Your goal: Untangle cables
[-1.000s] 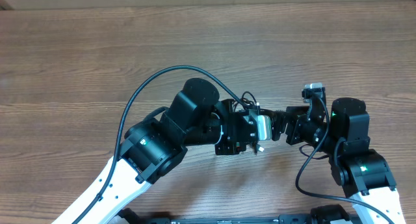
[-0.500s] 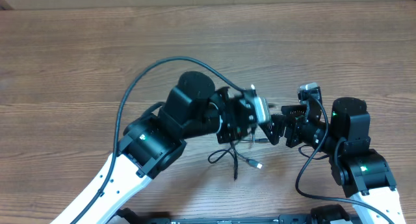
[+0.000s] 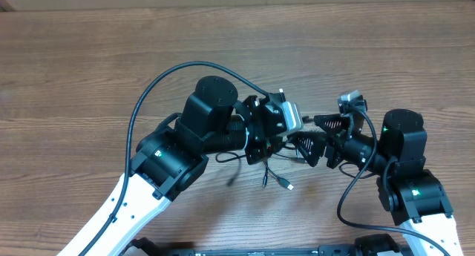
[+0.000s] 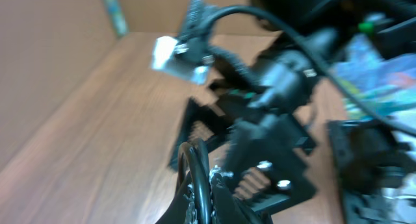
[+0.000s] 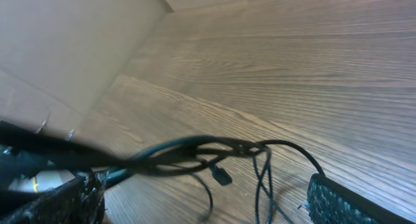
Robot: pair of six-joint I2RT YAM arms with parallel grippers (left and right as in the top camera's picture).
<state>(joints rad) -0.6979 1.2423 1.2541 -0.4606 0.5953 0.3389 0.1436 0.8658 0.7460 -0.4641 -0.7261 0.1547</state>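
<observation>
— Status of left pincer (image 4: 200, 197)?
— Pressed together, pinching the cables (image 3: 267, 167). Visible only as a blur at the bottom of the left wrist view, with a dark loop curling beside the fingers.
— Location of cables?
— Gathered at the left pincer, over the front middle of the counter (image 3: 89, 63), between both arms. Hanging from the grip in loose loops, with one strand ending in a small light plug (image 3: 288, 186) just below. In the right wrist view, stretched as one bunched strand across the frame, with thinner strands dropping toward the wood.
— Status of right pincer (image 3: 312, 135)?
— Spread wide, facing the left pincer and just beside it. Fingers (image 5: 341, 201) set well apart, one at each lower corner of the right wrist view, with the bunched strand running between.
</observation>
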